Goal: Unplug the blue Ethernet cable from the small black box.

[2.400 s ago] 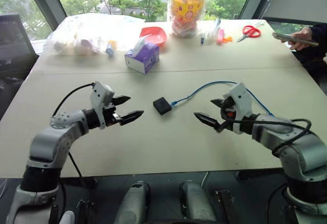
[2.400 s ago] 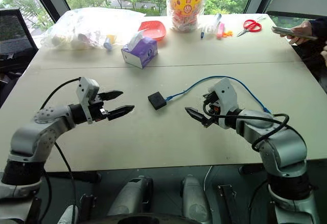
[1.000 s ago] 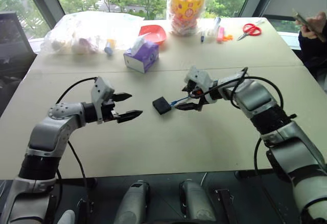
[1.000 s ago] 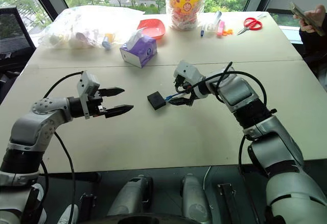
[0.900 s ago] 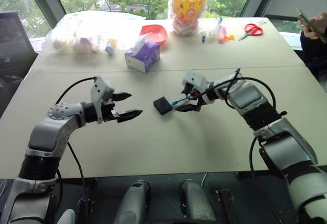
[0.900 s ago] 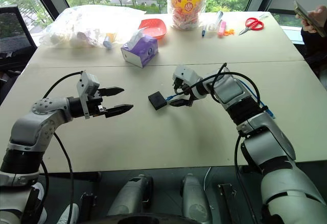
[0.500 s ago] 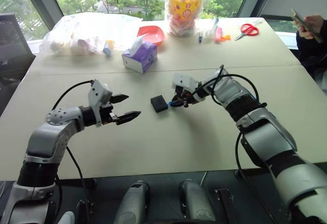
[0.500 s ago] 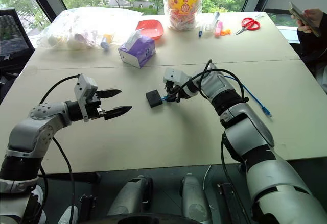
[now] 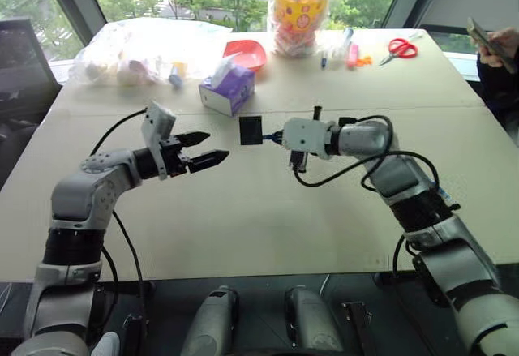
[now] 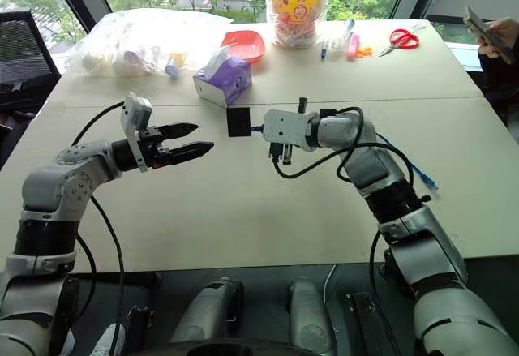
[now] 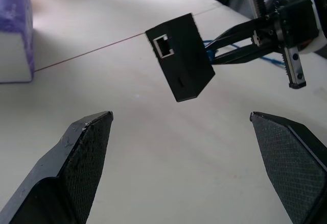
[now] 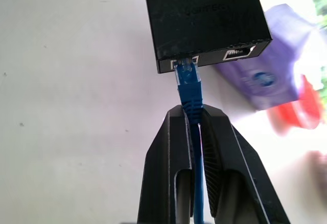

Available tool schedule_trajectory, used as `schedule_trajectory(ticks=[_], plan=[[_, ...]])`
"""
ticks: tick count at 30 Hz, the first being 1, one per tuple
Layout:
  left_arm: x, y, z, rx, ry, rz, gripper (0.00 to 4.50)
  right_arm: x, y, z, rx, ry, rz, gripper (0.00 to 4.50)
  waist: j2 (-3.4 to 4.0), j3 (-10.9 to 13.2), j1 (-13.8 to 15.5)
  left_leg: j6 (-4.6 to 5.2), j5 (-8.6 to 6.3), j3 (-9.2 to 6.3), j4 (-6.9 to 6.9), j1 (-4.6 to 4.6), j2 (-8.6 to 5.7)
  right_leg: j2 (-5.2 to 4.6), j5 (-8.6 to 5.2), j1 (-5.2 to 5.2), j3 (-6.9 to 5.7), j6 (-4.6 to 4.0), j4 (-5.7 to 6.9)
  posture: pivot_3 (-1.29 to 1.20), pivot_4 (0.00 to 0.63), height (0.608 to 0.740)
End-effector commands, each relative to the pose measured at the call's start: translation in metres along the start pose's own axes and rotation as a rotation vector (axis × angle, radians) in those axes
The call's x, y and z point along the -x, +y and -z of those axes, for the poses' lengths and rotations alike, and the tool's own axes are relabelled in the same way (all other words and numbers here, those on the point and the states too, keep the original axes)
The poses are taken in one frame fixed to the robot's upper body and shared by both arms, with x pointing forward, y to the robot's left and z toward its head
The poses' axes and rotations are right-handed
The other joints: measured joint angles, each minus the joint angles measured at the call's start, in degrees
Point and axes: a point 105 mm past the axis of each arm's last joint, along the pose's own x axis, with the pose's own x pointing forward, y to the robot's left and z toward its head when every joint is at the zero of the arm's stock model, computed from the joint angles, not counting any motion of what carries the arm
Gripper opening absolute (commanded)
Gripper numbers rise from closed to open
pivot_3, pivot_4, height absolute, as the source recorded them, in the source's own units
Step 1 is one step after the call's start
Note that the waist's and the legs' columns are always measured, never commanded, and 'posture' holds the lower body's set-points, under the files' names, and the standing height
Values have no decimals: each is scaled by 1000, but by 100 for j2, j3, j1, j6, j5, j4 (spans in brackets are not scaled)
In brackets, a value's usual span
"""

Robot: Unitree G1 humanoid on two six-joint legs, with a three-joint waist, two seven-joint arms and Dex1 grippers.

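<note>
Big windows with green trees behind a wide beige table [image 9: 268, 210]; far side crowded with a purple tissue box [image 9: 228, 90], a red bowl [image 9: 246, 54], a yellow jar in a clear bag [image 9: 300, 7], red scissors [image 9: 399, 47], some pens [image 10: 338, 36] and a clear bag of small things [image 10: 138, 41]; a person's hand with a phone [image 9: 486, 38] at the far right edge.

Small black box [image 9: 250, 130] up in the air above the table, hanging from the blue Ethernet cable [image 12: 190, 89]; plug still in the box's port, with a second port empty beside it; right gripper [image 12: 193, 119] clenched tight on the cable just behind the plug; rest of the cable lying on the table by the right arm.

Left gripper [image 9: 204, 150] spread wide with nothing in it, pointing at the box, near but not touching.
</note>
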Motion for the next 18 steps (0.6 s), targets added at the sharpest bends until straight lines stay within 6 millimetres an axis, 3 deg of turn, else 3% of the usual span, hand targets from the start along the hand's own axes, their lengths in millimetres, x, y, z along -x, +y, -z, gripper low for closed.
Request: schedule_trajectory(ticks=[1,7,14,18], plan=[[-7,-7,-14,31,-31,81,4500,16,-10,-27,141,-69,117,48,0,0,-48,0,0,7,0,5,1,4,0,0,3,0,1,0,150,740],[-19,-29,-32,116,-59,264,4500,21,10,-49,202,-131,150,48,-1,0,-35,-7,5,4,1,12,9,14,0,1,4,-1,14,0,150,740],[-21,-30,-31,123,-48,301,4500,22,6,-59,206,-157,166,48,-1,1,-24,-7,6,4,8,21,9,11,0,13,7,-1,14,0,150,740],[-20,-33,-29,120,-41,314,2679,23,7,-61,204,-157,162,0,-1,1,-16,-7,6,5,8,20,13,10,0,13,7,-2,13,0,150,740]])
